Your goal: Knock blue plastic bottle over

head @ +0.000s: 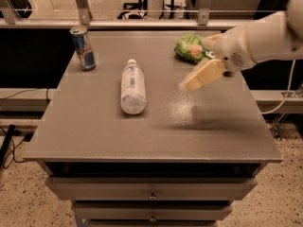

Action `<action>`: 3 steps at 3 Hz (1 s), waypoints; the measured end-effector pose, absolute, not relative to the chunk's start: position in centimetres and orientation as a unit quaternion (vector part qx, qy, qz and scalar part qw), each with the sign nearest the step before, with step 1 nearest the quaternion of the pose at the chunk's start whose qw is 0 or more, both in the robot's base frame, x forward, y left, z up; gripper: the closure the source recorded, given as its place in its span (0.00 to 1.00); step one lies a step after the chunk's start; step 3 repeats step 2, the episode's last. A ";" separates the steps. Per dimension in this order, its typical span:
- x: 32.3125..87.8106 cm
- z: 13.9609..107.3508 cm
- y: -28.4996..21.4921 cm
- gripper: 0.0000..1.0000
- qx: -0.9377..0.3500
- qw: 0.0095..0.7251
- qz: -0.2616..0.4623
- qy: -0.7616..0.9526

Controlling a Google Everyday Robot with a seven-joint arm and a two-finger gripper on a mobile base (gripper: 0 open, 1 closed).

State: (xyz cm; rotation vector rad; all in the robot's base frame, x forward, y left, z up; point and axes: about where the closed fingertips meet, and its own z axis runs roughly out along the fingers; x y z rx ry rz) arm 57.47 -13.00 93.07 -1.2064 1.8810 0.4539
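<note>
Since the blue plastic bottle (132,88) lies flat on its side left of the middle of the table (142,136), cap toward the far edge, we judge the task done; all that is left is pulling the arm clear. We see the gripper (201,75) above the table's right half, well apart from the bottle, holding nothing; it is wide open. The drink can (83,47) stands upright at the far-left corner, not touching the bottle. The green snack bag (191,48) lies just behind the gripper. Nothing stands in the way.
</note>
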 end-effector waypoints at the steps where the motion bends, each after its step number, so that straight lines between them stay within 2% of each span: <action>1: 56.8 95.1 -16.1 0.00 -0.471 0.429 0.184 0.749; 2: 55.2 96.8 -18.1 0.00 -0.476 0.431 0.205 0.739; 3: 55.2 96.8 -18.1 0.00 -0.476 0.431 0.205 0.739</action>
